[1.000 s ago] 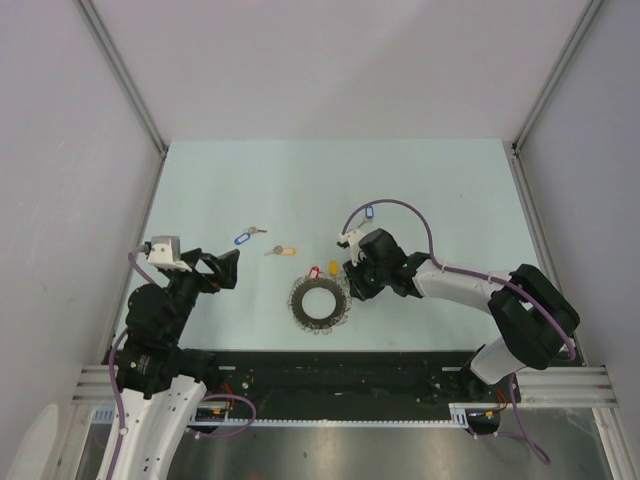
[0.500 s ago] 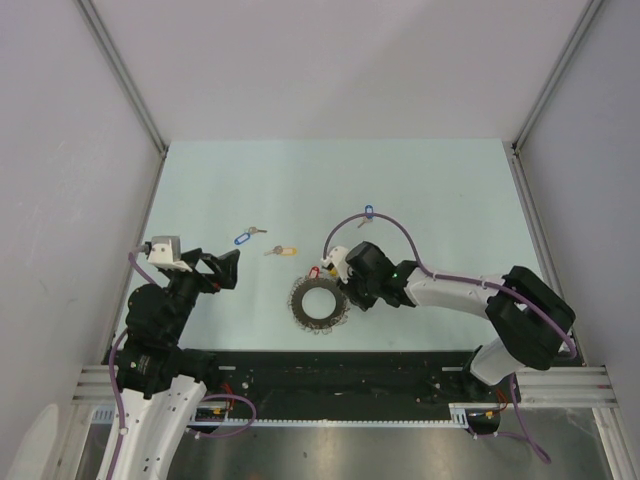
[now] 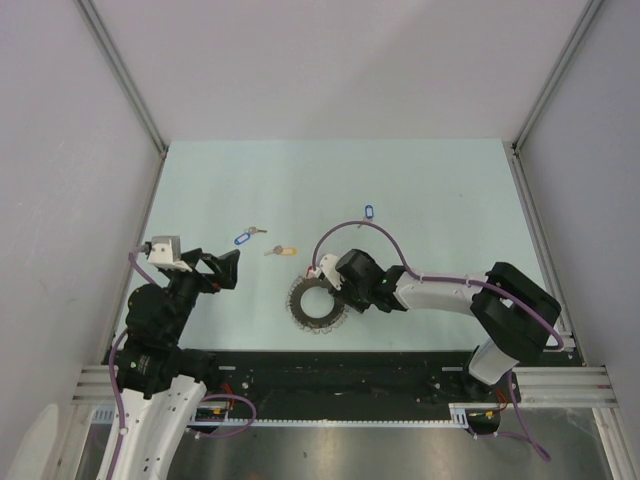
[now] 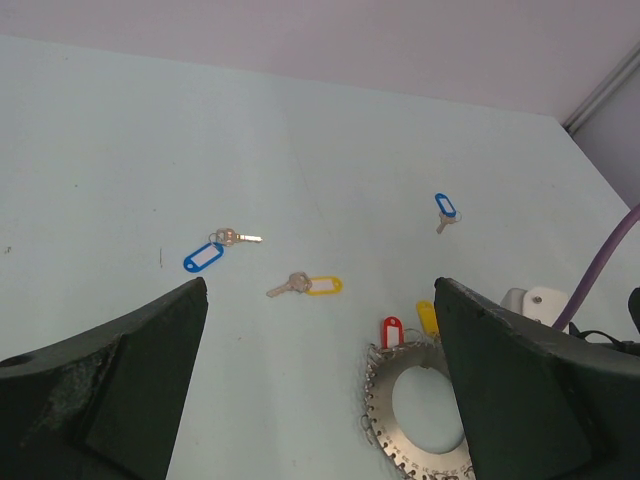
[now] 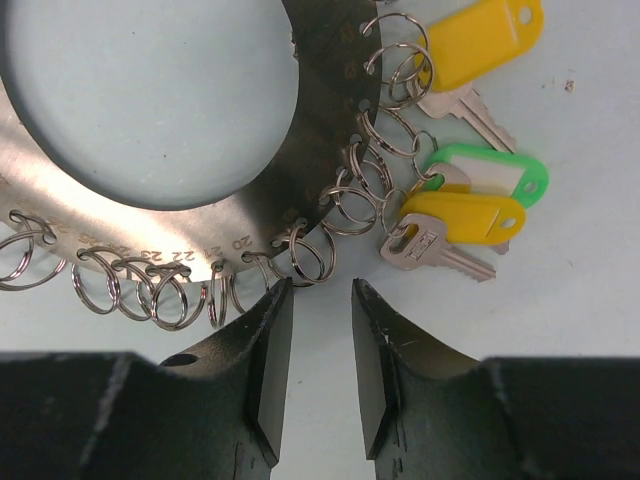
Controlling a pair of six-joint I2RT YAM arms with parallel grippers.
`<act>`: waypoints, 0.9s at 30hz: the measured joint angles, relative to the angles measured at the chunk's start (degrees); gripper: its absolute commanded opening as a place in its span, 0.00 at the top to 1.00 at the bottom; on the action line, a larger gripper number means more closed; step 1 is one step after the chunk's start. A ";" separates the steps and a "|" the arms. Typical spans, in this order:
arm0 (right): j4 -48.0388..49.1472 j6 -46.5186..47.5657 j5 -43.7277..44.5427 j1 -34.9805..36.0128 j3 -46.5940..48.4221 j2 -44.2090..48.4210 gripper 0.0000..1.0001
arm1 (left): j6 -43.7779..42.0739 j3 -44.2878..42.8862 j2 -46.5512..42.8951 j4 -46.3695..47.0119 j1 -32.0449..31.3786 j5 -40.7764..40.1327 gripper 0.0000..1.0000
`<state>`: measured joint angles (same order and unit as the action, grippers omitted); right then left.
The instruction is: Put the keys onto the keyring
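Black fingers of the left gripper [image 3: 222, 268] are spread wide with nothing held, well to the left of the keyring [image 3: 318, 303]. Left of the keyring and beyond it, a blue-tagged key [image 4: 205, 256] is laid on a slant, tag to the near left and blade to the far right. Closer to the keyring, a loose yellow-tagged key [image 4: 310, 286] is laid almost crosswise, its tag toward the keyring and its blade pointing left. The keyring is laid flat with its open centre upward. It is a shiny silver metal band stamped with small numbers, and small split rings [image 5: 150, 285] are hung along its outer rim. A red tag [image 4: 391, 331] is seen at its far rim, and a green-tagged key [image 5: 490, 175] is bunched among the split rings between two yellow tags. Much of the band is cut off in both wrist views. The right gripper [image 5: 320, 350] is poised just outside the keyring's rim, its fingers parted by a narrow gap with nothing between them. From above, its fingertips are hidden under the wrist. Right of the keyring and beyond it, a second blue-tagged key [image 3: 367, 212] is laid lengthwise, tag farthest away.
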<state>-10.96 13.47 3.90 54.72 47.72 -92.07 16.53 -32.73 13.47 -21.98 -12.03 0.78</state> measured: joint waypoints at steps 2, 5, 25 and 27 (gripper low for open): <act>0.39 0.33 0.22 0.31 0.00 -0.11 0.64 | 0.00 0.00 0.02 0.00 0.00 0.02 0.00; 0.74 0.37 0.15 0.46 0.00 -0.13 0.64 | 0.00 0.00 0.02 0.00 0.00 0.04 0.00; 4.46 -0.15 -3.26 -1.64 0.00 -0.11 0.76 | 0.00 0.00 0.00 0.00 0.04 0.11 0.00; 4.44 -0.44 -4.22 -1.90 0.00 -0.11 0.82 | 0.00 0.00 0.00 0.00 0.04 0.11 0.00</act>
<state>-6.52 13.04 -0.32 52.82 47.72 -92.18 16.53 -32.73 13.47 -21.98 -11.99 0.89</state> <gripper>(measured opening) 0.258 0.996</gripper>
